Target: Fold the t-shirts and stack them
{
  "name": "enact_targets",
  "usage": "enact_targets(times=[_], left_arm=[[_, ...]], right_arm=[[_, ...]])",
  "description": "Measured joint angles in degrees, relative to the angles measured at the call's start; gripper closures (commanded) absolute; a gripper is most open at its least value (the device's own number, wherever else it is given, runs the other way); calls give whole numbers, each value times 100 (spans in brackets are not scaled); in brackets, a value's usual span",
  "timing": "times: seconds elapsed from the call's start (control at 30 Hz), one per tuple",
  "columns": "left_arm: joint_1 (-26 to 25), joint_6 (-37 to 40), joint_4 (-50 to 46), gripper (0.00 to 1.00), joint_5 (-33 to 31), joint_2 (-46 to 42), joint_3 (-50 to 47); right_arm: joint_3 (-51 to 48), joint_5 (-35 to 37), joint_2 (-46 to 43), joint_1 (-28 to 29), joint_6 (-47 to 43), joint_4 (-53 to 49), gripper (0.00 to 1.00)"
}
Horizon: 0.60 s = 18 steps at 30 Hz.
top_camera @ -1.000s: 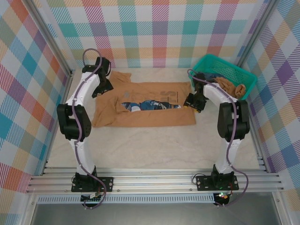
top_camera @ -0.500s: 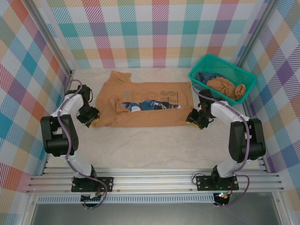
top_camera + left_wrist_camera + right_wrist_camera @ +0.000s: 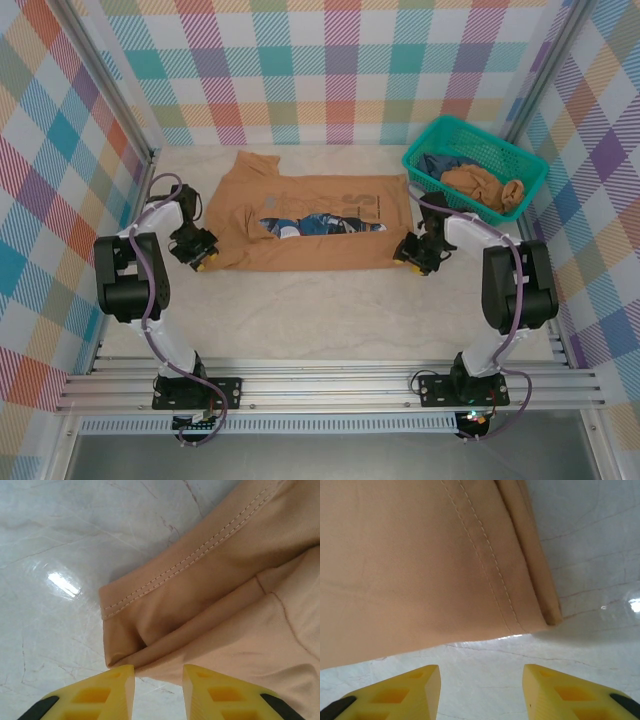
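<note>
A tan-brown t-shirt [image 3: 310, 212] lies spread flat on the table, with folded-over cloth leaving a strip of its blue and white print [image 3: 318, 226] showing. My left gripper [image 3: 203, 262] sits low at its near left corner. In the left wrist view the shirt's stitched hem corner [image 3: 150, 615] lies just ahead of my left gripper [image 3: 158, 687], whose jaws are open with bare table between them. My right gripper [image 3: 403, 257] is at the near right corner. It [image 3: 481, 690] is part open over bare table, a little short of the shirt's hem [image 3: 410, 565]. Another tan shirt [image 3: 482, 185] lies crumpled in the basket.
The teal mesh basket [image 3: 452, 132] stands at the back right, close behind my right arm. Checked walls close in the table on three sides. Pale marble table [image 3: 320, 310] stretches between the shirt and the arm bases.
Both arms have swung from the shirt's far side and side edges down to its near corners. The shirt lies flatter at its near left.
</note>
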Motion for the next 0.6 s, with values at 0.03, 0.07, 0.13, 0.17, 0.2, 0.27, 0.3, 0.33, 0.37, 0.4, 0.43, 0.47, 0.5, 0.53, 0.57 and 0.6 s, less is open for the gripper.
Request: enact_targets(times=[0.03,0.07,0.13,0.17,0.2,0.27,0.3,0.33,0.37,0.4,0.43,0.47,0.5,0.53,0.57,0.6], left_arm=[[0,17,13,70,4,11,0],[0,42,42,72,9,31,0],[0,103,98,78,-2,92,2],[0,122,107,81,-9,125,2],[0,136,109,86,-26,157,2],[0,195,114,94,-83,197,2],[0,212,111,98,-138,203,2],[0,240,111,100,-177,203,2],[0,264,114,100,-208,203,4],[0,295,107,100,-262,203,9],[0,297,98,100,-304,203,15],[0,304,85,100,-365,205,39],[0,319,83,100,-444,203,68],[0,337,74,100,-503,205,98],[0,367,74,100,-579,203,138],[0,402,70,100,-643,203,179]], right_arm=[[22,-7,13,0,0,2,53],[37,-20,17,0,0,4,53],[59,-31,17,0,2,2,53],[61,-31,17,0,0,7,54],[63,-31,17,0,0,4,54],[68,-31,17,0,2,4,54],[68,-28,17,0,2,2,54],[68,-28,17,0,2,2,54],[68,-26,17,0,2,2,54],[70,-24,24,0,0,0,54],[70,-22,31,0,0,0,54],[72,-17,42,0,2,-4,54],[74,-13,52,0,0,-2,54],[74,2,59,0,0,-2,54],[74,22,59,0,0,-4,54],[79,26,59,0,0,-7,54]])
